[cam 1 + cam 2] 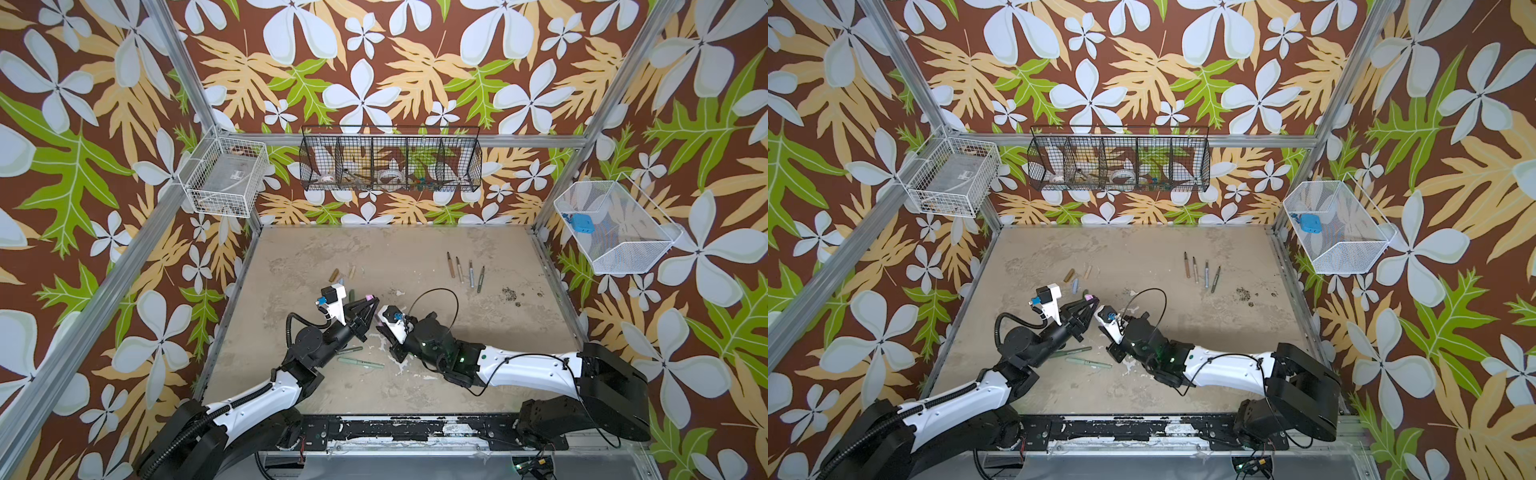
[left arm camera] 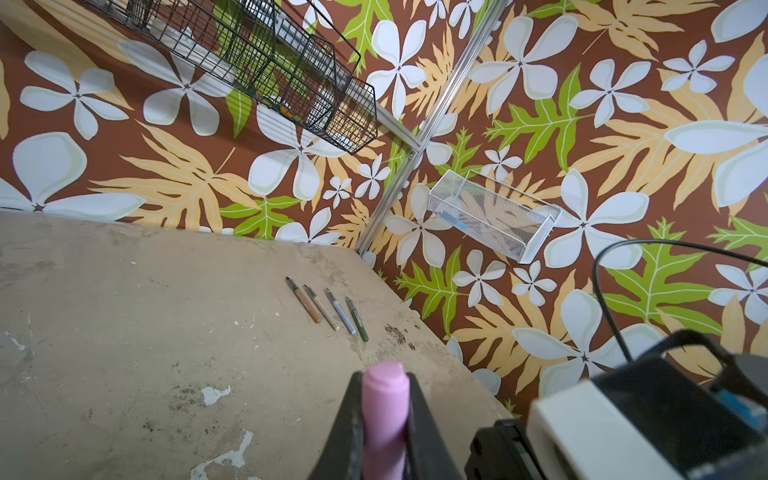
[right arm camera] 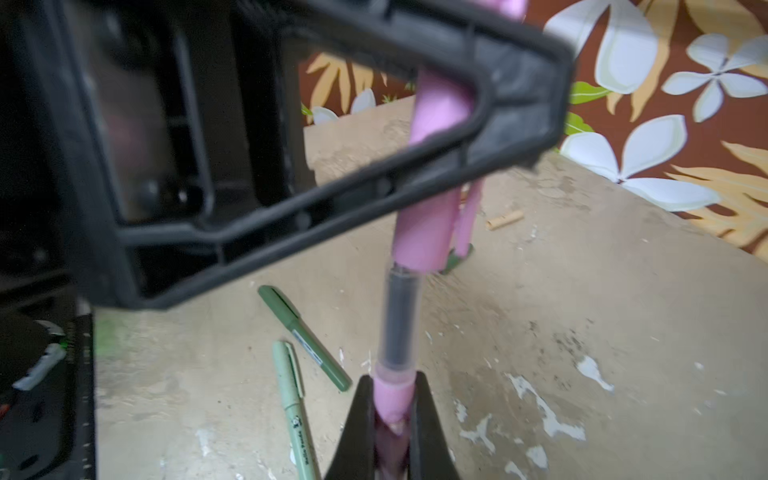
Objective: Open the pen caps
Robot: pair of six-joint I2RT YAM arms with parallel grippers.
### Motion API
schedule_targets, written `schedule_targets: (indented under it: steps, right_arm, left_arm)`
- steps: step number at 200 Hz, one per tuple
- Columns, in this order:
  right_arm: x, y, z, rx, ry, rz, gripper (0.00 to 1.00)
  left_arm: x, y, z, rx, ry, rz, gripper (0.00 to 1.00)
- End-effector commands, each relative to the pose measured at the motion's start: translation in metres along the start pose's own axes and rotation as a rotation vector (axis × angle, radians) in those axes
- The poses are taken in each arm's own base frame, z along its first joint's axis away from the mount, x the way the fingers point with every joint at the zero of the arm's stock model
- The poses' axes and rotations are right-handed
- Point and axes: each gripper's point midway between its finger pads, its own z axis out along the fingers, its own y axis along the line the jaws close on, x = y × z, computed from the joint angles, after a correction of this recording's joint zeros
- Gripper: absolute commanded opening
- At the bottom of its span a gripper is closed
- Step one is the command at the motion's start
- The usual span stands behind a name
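My left gripper (image 2: 384, 378) is shut on the pink pen cap (image 2: 384, 411), seen in both top views (image 1: 369, 298) (image 1: 1088, 298). Facing it, my right gripper (image 3: 394, 380) is shut on the pink pen (image 3: 392, 399). The pen's dark clear neck (image 3: 401, 320) shows between body and cap (image 3: 424, 232), and its tip is hidden inside the cap. Loose brown (image 1: 334, 274) and beige (image 1: 352, 272) caps lie behind the left gripper. Two capped green pens (image 1: 360, 363) (image 3: 305, 338) lie under the arms. Several uncapped pens (image 1: 471, 274) lie in a row at the back right.
A black wire basket (image 1: 390, 160) hangs on the back wall. A white basket (image 1: 224, 176) hangs at the left and a mesh one (image 1: 615, 226) at the right. A black cable (image 1: 432, 299) loops above the right wrist. Dark specks (image 1: 509, 294) mark the table.
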Motion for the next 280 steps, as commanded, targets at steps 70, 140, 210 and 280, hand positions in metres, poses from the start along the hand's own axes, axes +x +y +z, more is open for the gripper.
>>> schedule_targets:
  steps: [70, 140, 210, 280]
  right_arm:
    - [0.003, 0.004, -0.003, -0.069, 0.026, -0.055, 0.00]
    - [0.003, -0.066, -0.029, -0.007, -0.040, 0.161, 0.00]
    - [0.047, -0.166, -0.045, 0.343, 0.058, 0.407, 0.00]
    - [0.082, -0.216, -0.068, 0.521, 0.112, 0.535, 0.00]
  left_arm:
    - [-0.019, 0.000, -0.003, -0.019, -0.082, 0.019, 0.00]
    - [-0.028, 0.060, -0.017, -0.387, -0.109, 0.049, 0.00]
    - [0.012, 0.127, 0.000, -0.725, 0.142, 0.066, 0.00]
    - [0.055, 0.199, -0.011, -0.904, 0.324, -0.027, 0.00]
